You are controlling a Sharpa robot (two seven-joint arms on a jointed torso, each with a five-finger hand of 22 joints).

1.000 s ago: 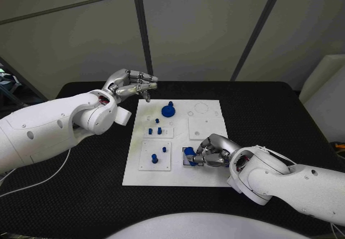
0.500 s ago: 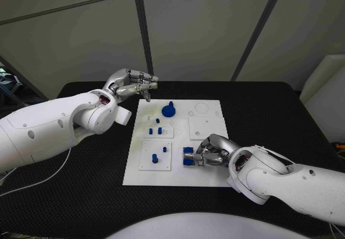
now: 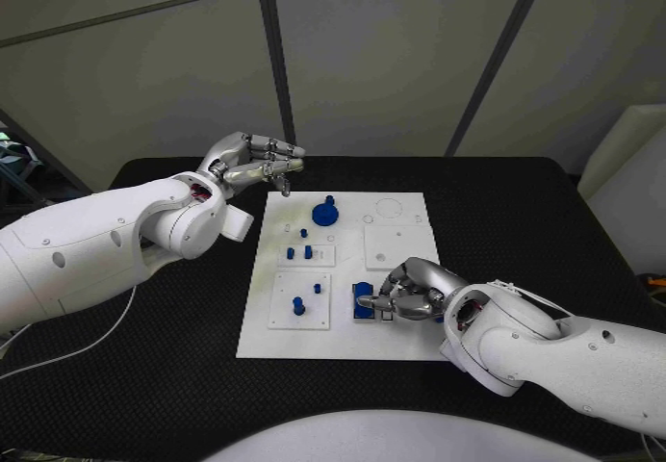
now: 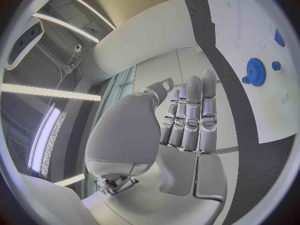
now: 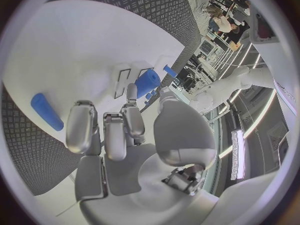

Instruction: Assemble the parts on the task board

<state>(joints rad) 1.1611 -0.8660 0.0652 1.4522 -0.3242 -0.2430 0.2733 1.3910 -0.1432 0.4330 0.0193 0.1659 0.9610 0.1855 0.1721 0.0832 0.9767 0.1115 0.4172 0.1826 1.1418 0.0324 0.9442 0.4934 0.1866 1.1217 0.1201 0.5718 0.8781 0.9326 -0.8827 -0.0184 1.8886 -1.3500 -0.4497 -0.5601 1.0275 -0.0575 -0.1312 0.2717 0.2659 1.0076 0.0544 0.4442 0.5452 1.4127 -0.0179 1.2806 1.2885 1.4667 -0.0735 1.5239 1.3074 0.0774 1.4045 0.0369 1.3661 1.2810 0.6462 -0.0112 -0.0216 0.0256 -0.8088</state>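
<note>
Scanning from the frame's left, you see the left hand (image 3: pixel 254 160) hovering off the task board's (image 3: pixel 340 337) upper-left corner, fingers curled in on nothing, probably parked clear of the work. Mid-board, the blue gear (image 3: pixel 325 213) sits near the top, with small blue pegs (image 3: pixel 297 306) standing in the plates below. At lower right, your right hand (image 3: pixel 402 294) has its thumb over a blue cylinder (image 3: pixel 364 300) at the board's lower middle, apparently seating it in its slot.
</note>
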